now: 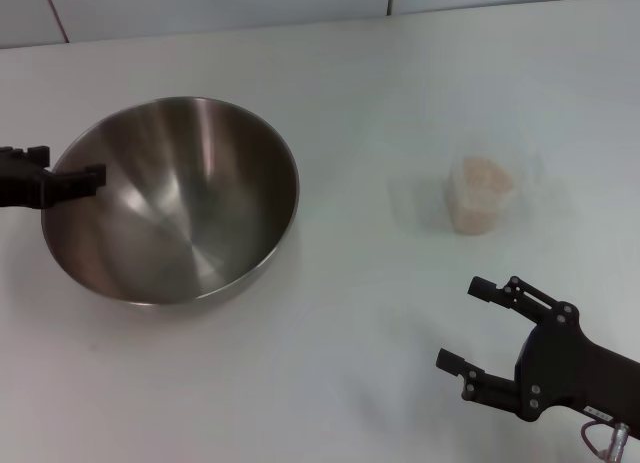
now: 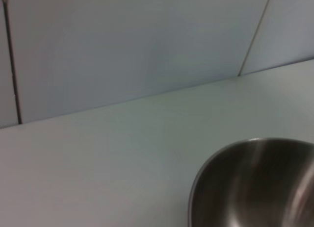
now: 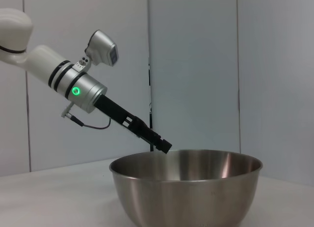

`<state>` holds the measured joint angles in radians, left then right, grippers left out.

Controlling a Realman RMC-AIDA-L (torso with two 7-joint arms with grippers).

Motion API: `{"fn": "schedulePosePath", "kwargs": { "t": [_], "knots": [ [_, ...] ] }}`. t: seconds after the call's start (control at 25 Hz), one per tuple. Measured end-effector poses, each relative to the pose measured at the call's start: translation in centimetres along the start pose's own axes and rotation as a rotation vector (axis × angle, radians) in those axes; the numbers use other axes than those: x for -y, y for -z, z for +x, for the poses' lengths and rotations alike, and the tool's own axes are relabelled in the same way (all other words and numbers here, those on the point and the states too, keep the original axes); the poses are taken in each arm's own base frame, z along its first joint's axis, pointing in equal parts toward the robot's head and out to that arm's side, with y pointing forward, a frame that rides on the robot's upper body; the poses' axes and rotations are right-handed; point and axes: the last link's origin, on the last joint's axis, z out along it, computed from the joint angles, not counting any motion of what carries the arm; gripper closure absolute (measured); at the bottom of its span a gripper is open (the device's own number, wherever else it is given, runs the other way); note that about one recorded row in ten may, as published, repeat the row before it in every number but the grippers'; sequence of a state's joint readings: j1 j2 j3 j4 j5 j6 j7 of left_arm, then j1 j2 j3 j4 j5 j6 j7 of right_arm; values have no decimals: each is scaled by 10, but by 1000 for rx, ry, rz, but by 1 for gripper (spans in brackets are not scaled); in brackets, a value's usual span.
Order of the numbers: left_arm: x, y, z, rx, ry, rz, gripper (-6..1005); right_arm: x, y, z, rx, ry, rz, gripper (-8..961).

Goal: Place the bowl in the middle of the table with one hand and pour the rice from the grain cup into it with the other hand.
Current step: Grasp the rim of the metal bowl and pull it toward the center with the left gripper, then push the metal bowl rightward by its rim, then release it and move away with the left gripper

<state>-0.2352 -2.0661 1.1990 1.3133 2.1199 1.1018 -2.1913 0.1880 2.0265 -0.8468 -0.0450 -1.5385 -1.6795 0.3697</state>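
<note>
- Lying under everything, one white table (image 1: pixel 330 383) carries all the things; I count one table, one bowl, one cup, one heap of rice and two grippers
- One big steel bowl (image 1: pixel 190 203) stands on the left half of the table, not in the middle, and it is empty inside
- One left gripper (image 1: pixel 85 175) is at the bowl's left rim, with one finger over the edge; I cannot tell if it is pressed on the rim or loose
- One right gripper (image 1: pixel 470 323) hovers near the front of the table, fingers apart and holding nothing, well apart from the cup
- One small clear cup (image 1: pixel 482 195) stands upright on the right side, with one heap of rice (image 1: pixel 484 176) inside
- Risk, as I judge: a weak hold on the thin rim may let the bowl slip or tip while it is moved; the light cup may be knocked over and spill the grains if the right gripper comes in crooked
</note>
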Motion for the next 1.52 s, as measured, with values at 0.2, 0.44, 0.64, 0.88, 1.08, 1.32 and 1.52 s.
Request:
{"fn": "schedulePosePath", "kwargs": {
  "t": [0.2,0.44,0.64,0.88,1.08,1.32,1.52],
  "knots": [
    [0,-8,-3,44,2,-20,235,0,-1,0,-1,1,-1,113],
    [-3,-12,-2,57,-7,-31,244,0,-2,0,0,1,-1,114],
    [0,-14,-2,86,13,-43,251,0,-2,1,-3,-1,1,114],
    [2,-18,-3,123,22,-43,467,-1,-1,1,-5,-1,2,114],
    [3,-15,-1,122,38,-51,568,-1,-1,1,-6,-1,3,114],
    [3,-17,1,130,49,-72,710,-1,-1,1,-6,-1,3,113],
    [5,-21,5,133,78,-92,907,-1,-1,1,-6,-1,3,113]
  ]
}}
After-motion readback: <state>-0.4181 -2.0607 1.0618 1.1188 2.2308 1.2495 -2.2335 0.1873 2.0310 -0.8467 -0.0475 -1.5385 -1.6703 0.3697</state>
